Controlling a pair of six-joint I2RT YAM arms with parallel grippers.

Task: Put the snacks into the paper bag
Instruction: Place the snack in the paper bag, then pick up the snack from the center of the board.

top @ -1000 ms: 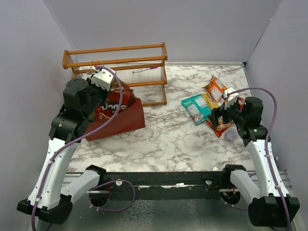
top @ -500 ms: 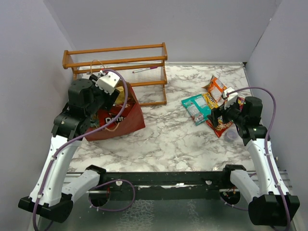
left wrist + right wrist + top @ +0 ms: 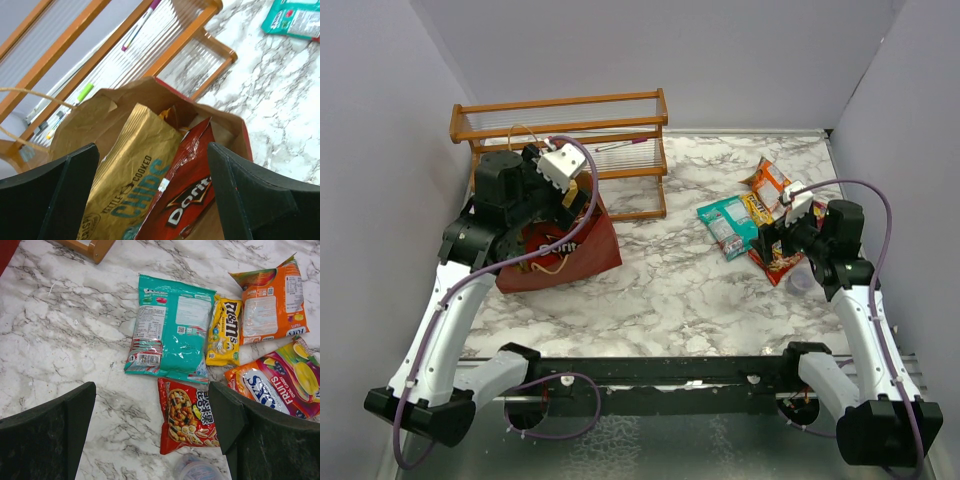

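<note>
Marbled table (image 3: 670, 290) carries everything. At its left, the left gripper (image 3: 578, 192) hangs over the paper bag (image 3: 150, 87), spread wide and grasping nothing. Inside the bag lean a Doritos bag (image 3: 192, 200) and a tan chips bag (image 3: 132, 165). The right gripper (image 3: 152, 395), also spread and empty, hovers above the teal packet (image 3: 172, 330), yellow packet (image 3: 225, 332) and red nut packet (image 3: 187, 415). Best to pinch one packet's crinkled edge, clear of its neighbours, and let go well inside the bag's mouth.
</note>
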